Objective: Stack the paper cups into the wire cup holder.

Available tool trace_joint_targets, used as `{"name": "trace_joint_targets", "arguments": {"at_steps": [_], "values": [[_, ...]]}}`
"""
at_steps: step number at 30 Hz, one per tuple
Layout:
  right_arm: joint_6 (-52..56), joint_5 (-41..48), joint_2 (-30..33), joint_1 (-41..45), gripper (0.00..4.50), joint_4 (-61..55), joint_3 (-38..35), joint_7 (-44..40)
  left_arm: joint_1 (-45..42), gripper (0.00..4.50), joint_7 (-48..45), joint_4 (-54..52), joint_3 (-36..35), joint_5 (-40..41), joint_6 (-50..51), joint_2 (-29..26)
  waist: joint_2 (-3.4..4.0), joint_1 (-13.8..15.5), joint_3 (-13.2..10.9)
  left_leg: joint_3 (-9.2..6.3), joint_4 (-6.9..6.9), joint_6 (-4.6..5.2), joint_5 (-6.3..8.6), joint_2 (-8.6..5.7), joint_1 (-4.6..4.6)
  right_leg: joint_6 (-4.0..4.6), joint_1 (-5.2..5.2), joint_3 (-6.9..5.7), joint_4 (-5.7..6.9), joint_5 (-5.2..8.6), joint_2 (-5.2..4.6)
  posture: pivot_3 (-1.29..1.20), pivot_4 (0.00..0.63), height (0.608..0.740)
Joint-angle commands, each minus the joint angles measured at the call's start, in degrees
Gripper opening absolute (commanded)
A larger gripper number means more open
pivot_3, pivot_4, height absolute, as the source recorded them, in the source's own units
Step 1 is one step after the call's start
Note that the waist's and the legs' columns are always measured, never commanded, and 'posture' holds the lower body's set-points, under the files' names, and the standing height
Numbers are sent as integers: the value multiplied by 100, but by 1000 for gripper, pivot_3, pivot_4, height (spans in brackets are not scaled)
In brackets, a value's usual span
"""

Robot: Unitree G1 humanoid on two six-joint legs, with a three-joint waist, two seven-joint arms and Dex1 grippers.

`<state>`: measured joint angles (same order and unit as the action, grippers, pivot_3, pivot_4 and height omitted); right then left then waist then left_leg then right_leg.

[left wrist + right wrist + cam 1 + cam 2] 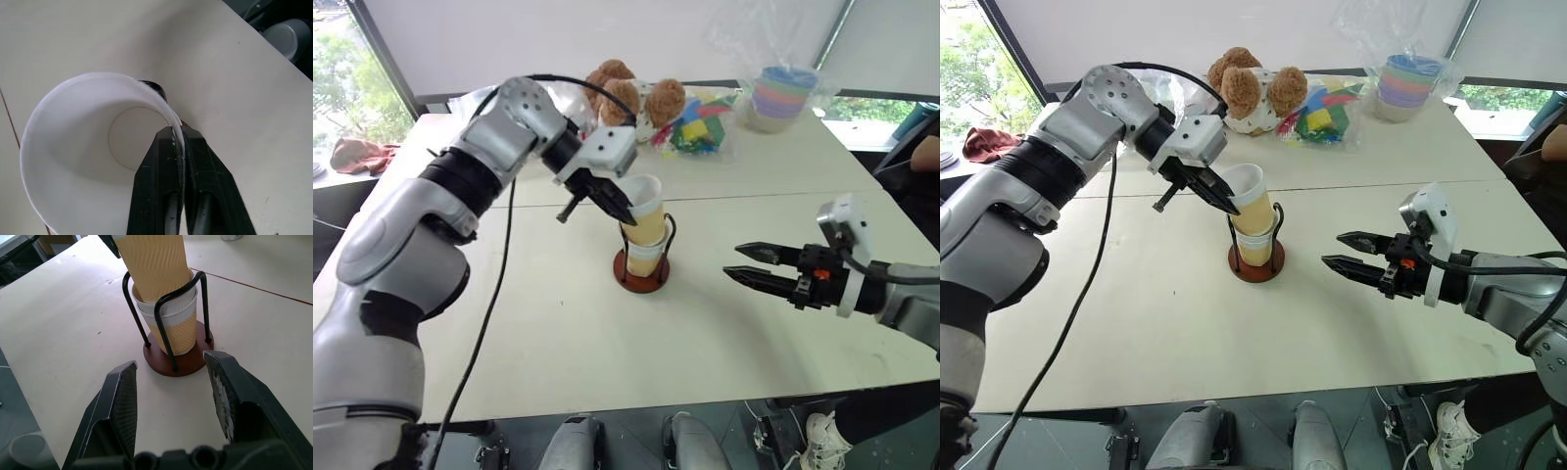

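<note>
The left gripper (625, 210) pinches the rim of the top cup (644, 217), one finger inside the wall and one outside, as the left wrist view shows with the fingers (161, 181) pressed against the thin white edge. That cup leans a little and sits partway down inside a lower cup (171, 328), which stands within the black wire loops of the holder (641, 269). The holder rests on its round red-brown base near the middle of the white counter (558, 343).

The right gripper (1347, 251) hovers level above the counter to the right of the holder, well apart from it, its jaws spread and grasping nothing; the right wrist view looks between its fingers (122, 406) straight at the holder.

At the far edge of the counter lie plush bears (631, 96), a bag of coloured pieces (697, 127) and a stack of pastel bowls (781, 96) in clear plastic. A reddish cloth (360, 154) lies off to the left.
</note>
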<state>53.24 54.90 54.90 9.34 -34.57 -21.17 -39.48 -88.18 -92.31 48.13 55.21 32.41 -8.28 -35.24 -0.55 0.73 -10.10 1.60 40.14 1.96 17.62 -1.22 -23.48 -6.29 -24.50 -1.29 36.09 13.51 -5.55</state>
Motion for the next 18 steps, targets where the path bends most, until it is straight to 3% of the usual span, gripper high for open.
{"name": "trace_joint_targets", "arguments": {"at_steps": [1,6,12,14,18], "values": [[-29,144,-32,-53,2337,-189,-206,99,-344,1878,-19,241,-28,-26,-215,99,-1,4,0,0,0,0,0,0,0,0,0,0,0,0,0,0,150,740],[-70,174,-47,-120,2337,-188,-187,159,-514,4435,-19,852,-703,-200,-221,443,-2,14,-1,0,1,0,0,-2,-2,0,1,-1,-2,0,-1,0,150,740],[-392,-302,-240,79,2337,187,202,249,-389,4435,30,1010,-2261,-338,378,288,-3,-39,-1,1,-2,1,1,1,0,0,-2,-1,-3,0,2,0,150,740],[-665,-639,-538,208,2337,464,382,448,94,4435,339,500,-2806,-374,731,-27,2,-68,2,0,-4,1,1,3,2,0,-3,-2,0,0,4,0,150,740],[-1456,-1562,-1275,586,2337,1387,714,930,1946,4435,1715,-1691,-3924,-283,1825,-787,11,-161,5,2,-10,-3,-1,7,13,0,-2,6,11,0,4,0,150,740]]}}
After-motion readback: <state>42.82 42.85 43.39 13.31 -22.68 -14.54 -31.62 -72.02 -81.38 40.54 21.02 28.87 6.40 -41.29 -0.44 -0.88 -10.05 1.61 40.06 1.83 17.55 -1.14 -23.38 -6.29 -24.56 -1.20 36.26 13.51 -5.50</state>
